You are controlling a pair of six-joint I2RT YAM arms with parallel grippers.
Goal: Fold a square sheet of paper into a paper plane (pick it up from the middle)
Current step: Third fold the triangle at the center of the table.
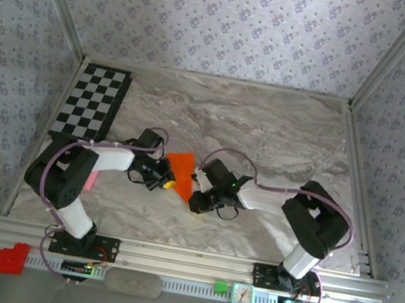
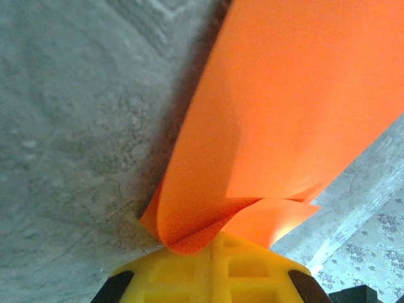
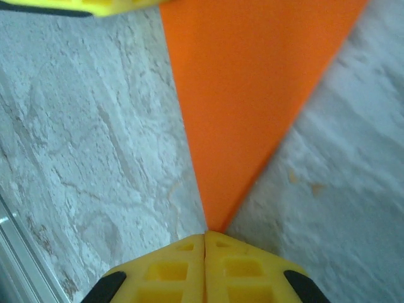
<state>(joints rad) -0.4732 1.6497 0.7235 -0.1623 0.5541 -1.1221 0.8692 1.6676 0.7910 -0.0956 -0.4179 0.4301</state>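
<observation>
Curled thin orange paper, marbled table

The thin bright orange sheet of paper is cut off by the top and right edges of the left wrist view. Its curled lower edge is hidden between the yellow fingers of the left pincer. In the right wrist view its point is hidden under the tips of the right pincer and its upper part is cut by the frame. From above, its creases are too small to tell.

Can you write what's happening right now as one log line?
left gripper: shut on orange paper | right gripper: shut empty, over its corner | paper: curled at left grip
</observation>
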